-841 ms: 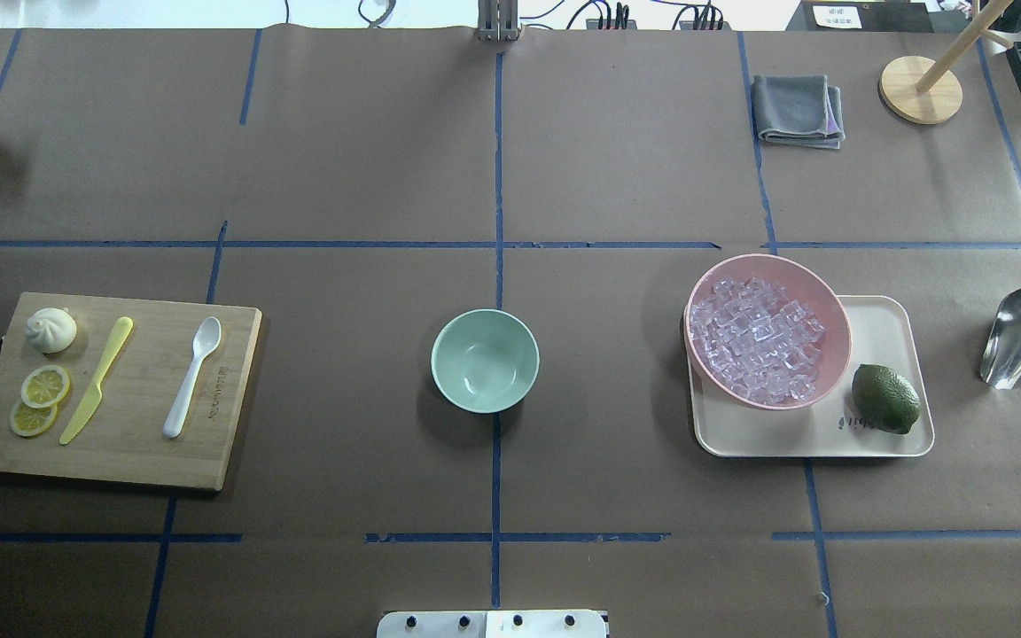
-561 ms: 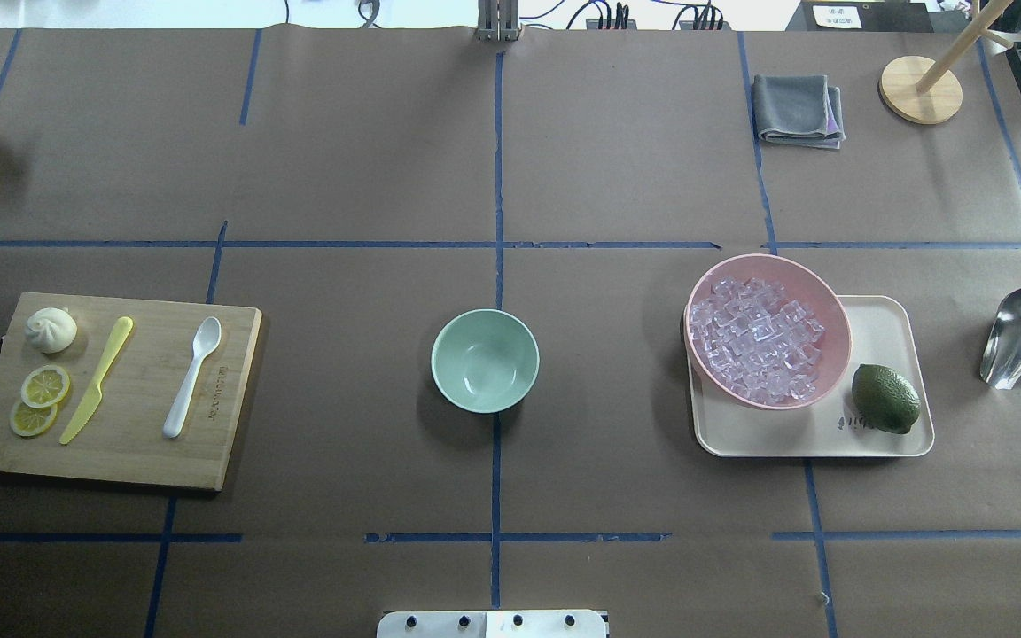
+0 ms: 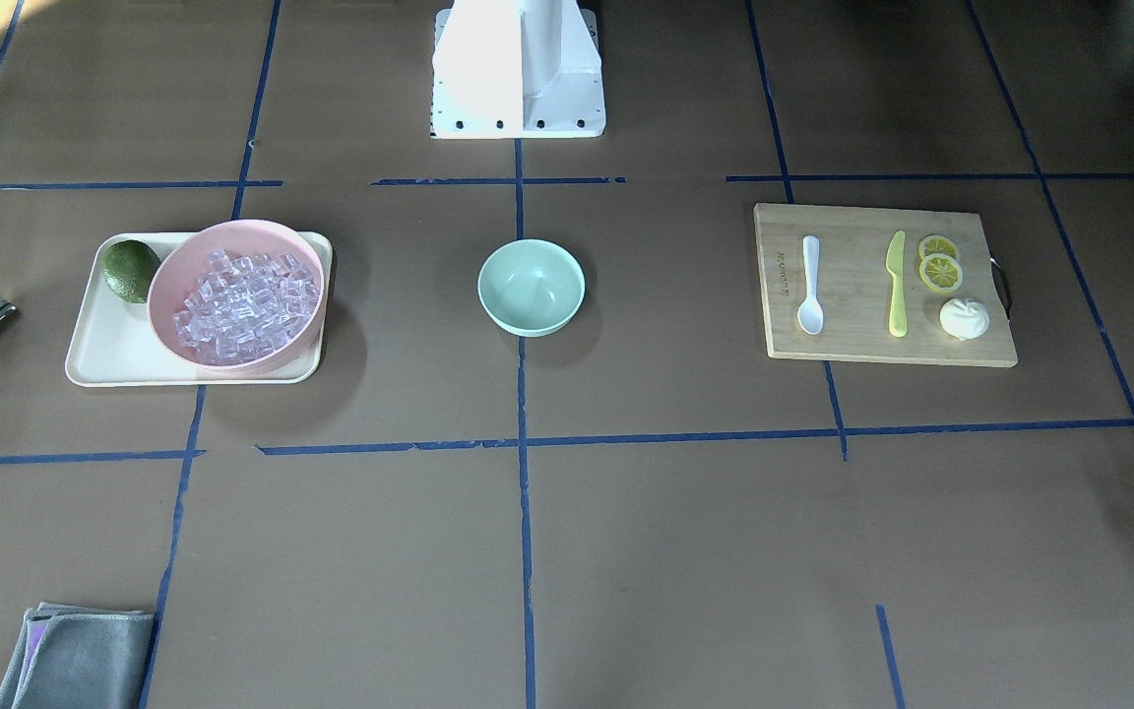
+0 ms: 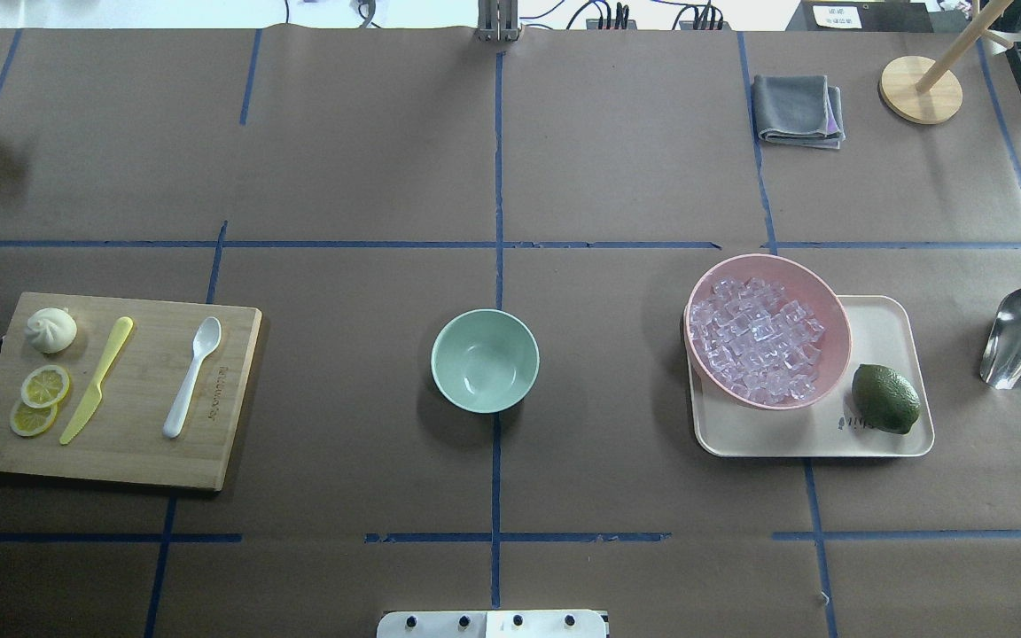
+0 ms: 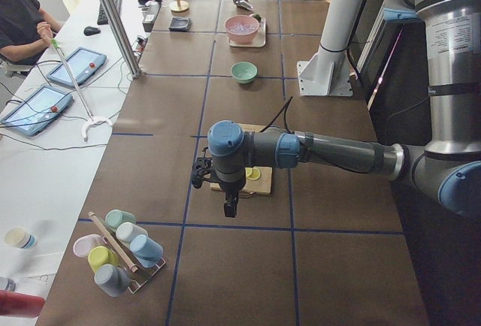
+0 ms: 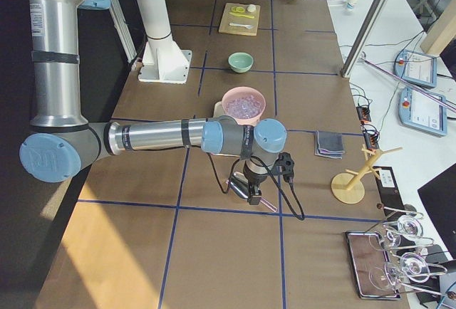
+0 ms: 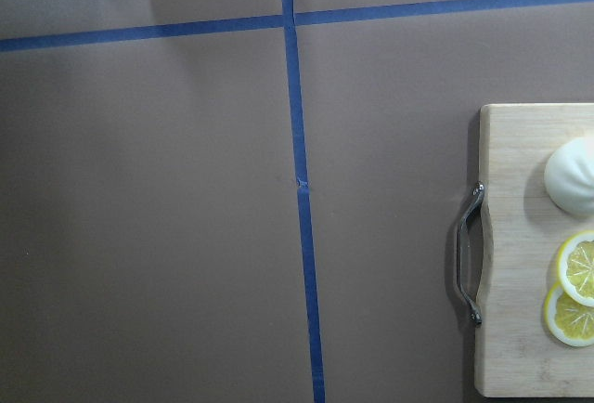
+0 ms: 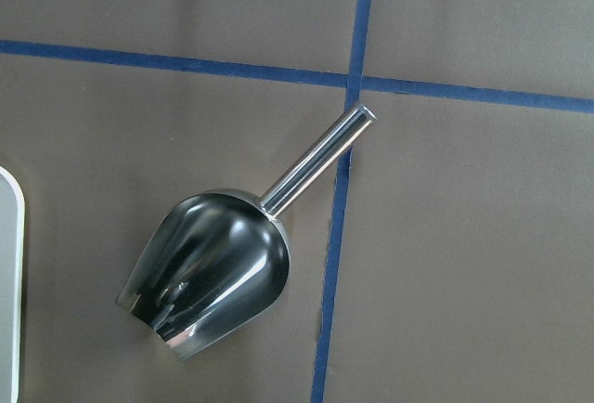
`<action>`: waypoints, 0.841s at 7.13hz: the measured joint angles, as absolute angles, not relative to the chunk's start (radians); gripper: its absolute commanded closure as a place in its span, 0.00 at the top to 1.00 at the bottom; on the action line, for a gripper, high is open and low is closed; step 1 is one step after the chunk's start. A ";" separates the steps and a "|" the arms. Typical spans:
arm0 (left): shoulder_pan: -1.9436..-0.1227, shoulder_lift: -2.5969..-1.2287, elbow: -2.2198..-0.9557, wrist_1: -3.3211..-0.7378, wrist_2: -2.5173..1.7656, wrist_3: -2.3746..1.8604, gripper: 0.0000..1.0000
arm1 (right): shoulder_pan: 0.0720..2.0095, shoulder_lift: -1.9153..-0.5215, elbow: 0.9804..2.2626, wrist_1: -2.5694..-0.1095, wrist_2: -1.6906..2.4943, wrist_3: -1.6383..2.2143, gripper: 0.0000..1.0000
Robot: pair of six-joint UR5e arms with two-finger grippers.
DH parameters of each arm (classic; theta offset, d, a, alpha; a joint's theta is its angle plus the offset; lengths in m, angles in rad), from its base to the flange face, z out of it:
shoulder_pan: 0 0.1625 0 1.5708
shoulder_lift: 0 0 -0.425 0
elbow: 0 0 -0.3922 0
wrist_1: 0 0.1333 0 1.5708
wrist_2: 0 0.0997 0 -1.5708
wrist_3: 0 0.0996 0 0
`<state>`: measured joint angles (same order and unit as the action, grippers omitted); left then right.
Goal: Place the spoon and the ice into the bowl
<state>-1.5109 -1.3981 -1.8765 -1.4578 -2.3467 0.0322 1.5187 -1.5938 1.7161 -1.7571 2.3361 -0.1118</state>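
The spoon [image 4: 192, 377] lies flat on the cutting board [image 4: 147, 452] beside the yellow knife [image 4: 97, 379]. The green bowl [image 4: 485, 360] sits at mid-table, and the ice [image 4: 754, 341] is heaped in the pink bowl [image 4: 832, 306] on the tray [image 4: 887, 323]. The left gripper [image 5: 230, 207] hangs by the board's handle end and the right gripper [image 6: 249, 183] over the metal scoop [image 8: 209, 273]; whether either is spread or closed, I cannot tell.

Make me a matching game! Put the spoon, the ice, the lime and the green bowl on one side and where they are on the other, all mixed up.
Things:
1. spoon
2. ice
3. lime
4. green bowl

Places:
A. heaped in the pink bowl
B. lying on the tray, beside the pink bowl
C. on the wooden board
D. alone and empty, mid-table

Pairs: 1-C, 2-A, 3-B, 4-D
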 measured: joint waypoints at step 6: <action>-1.345 -1.412 -1.872 -1.680 -2.450 -0.215 1.00 | 1.512 -1.607 1.710 -1.715 2.344 -0.101 0.99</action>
<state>-1.3447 -1.4121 -1.8718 -1.6801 -2.4502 -0.2151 1.5125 -1.6072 1.7096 -1.7151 2.3441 -0.1014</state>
